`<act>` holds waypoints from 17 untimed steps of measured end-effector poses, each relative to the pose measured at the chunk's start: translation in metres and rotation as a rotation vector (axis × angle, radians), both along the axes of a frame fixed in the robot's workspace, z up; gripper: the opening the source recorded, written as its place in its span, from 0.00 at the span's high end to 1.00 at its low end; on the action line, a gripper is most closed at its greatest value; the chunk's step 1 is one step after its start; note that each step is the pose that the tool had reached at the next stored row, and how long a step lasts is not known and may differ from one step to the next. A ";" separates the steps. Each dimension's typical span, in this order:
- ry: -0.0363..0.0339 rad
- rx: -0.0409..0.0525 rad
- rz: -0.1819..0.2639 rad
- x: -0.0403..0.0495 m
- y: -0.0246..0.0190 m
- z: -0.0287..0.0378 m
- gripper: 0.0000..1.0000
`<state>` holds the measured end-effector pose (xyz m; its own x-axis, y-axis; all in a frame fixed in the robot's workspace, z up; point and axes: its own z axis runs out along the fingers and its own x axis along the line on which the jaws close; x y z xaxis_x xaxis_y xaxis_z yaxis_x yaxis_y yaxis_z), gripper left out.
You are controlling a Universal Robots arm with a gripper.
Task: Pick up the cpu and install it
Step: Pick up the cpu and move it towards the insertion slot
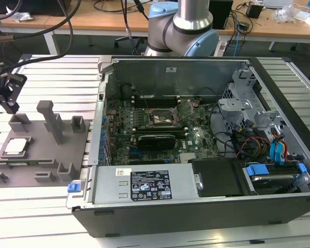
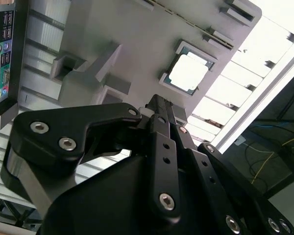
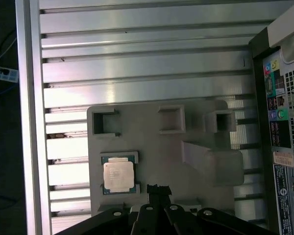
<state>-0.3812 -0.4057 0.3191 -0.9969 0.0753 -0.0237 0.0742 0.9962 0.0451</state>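
Shiny metal-topped cpu (image 3: 119, 176), matt grey plastic tray (image 3: 152, 156), ribbed brushed metal table (image 3: 137, 88)

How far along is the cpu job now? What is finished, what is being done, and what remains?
Done: nothing shows as finished; the cpu lies in its recess on the grey tray. In hand: the gripper is empty, above the tray near the cpu, not touching it. Left: lifting the cpu and seating it in the socket inside the computer case.
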 end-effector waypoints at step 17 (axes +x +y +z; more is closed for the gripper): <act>-0.0101 0.0000 0.000 -0.0095 0.0000 -0.0049 0.89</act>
<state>-0.3907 -0.4057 0.3143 -0.9966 0.0753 -0.0338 0.0737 0.9962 0.0459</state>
